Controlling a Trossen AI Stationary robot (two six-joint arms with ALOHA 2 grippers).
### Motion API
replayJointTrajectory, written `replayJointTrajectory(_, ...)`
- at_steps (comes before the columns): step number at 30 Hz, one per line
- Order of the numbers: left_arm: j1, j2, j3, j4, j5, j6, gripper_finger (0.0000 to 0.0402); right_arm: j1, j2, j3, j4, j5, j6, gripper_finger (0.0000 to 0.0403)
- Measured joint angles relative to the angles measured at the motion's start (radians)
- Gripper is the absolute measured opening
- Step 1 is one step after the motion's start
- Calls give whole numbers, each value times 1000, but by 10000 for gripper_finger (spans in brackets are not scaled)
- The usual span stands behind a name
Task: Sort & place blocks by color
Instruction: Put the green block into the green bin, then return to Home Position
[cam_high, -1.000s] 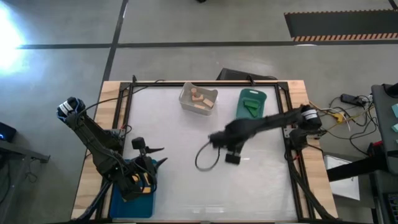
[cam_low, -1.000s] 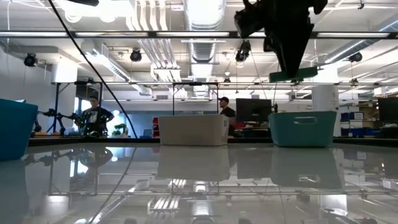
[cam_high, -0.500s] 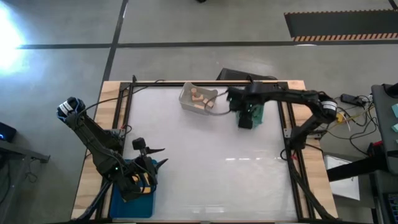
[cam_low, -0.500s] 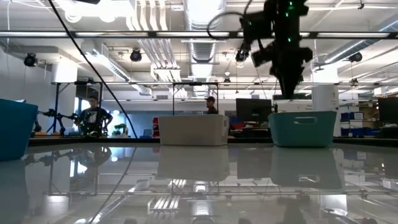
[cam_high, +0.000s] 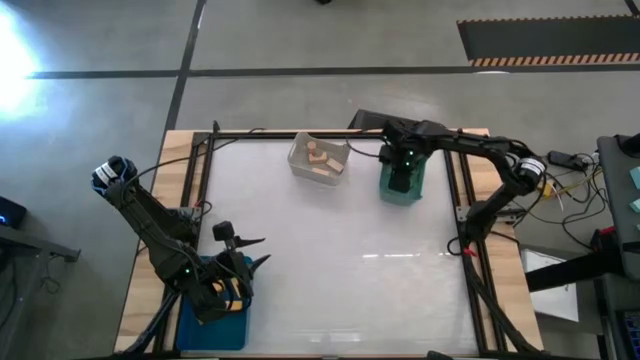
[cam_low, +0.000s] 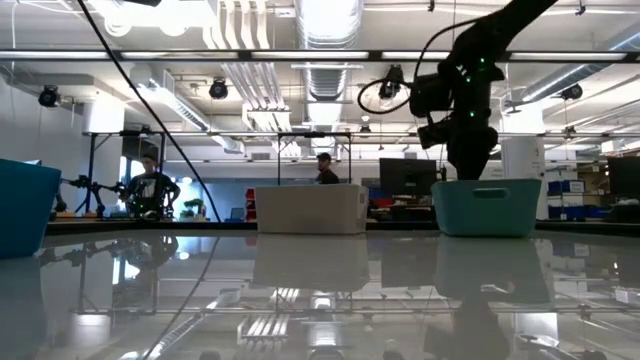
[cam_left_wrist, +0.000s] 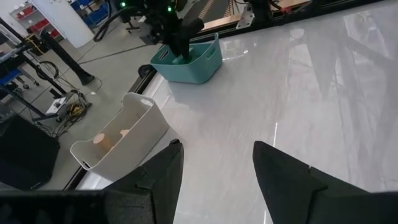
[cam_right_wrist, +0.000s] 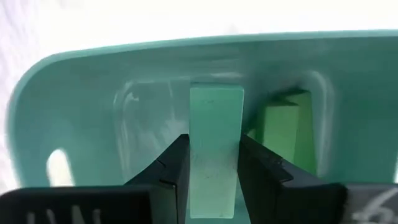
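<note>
My right gripper is shut on a green block and points down into the green bin at the table's far right. In the low view it dips behind that bin's rim. A second green block lies on the bin's floor beside it. Tan blocks rest in the clear bin to the left of the green bin. My left gripper stands open with nothing between its fingers, over the blue bin at the near left. My right gripper pinches the green block by its two long sides between its two fingers. The fingers come from above, pointing down, and lie along the block. The block sticks out past the fingertips inside the green bin; whether it touches the bin's floor I cannot tell.
The clear bin and green bin stand side by side at the far edge. The blue bin stands at the near left. A black frame runs along the table's edges. People stand in the room beyond the table.
My right gripper has swung from over the table's middle toward the far right edge, to above the green bin, and has sunk into it. The green block has stayed between its fingers the whole way.
</note>
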Motion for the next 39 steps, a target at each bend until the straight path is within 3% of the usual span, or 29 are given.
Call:
replayJointTrajectory(8,1,0,0,0,-1,0,178,-14,0,-68,73,-42,18,97)
replayJointTrajectory(14,16,0,0,-1,-16,0,178,-14,0,-72,101,-41,39,135)
replayJointTrajectory(22,35,0,0,-1,-16,0,178,-14,-1,-4,83,-39,99,178)
replayJointTrajectory(30,53,0,0,-2,-16,8,178,62,-90,59,70,-94,227,173)
replayJointTrajectory(33,69,0,0,0,17,3,175,149,-174,17,197,-95,243,165)
replayJointTrajectory(36,86,0,0,27,118,9,162,254,-268,-59,407,-95,247,156)
replayJointTrajectory(39,102,0,-16,132,221,118,140,363,-352,-145,610,-96,212,147)
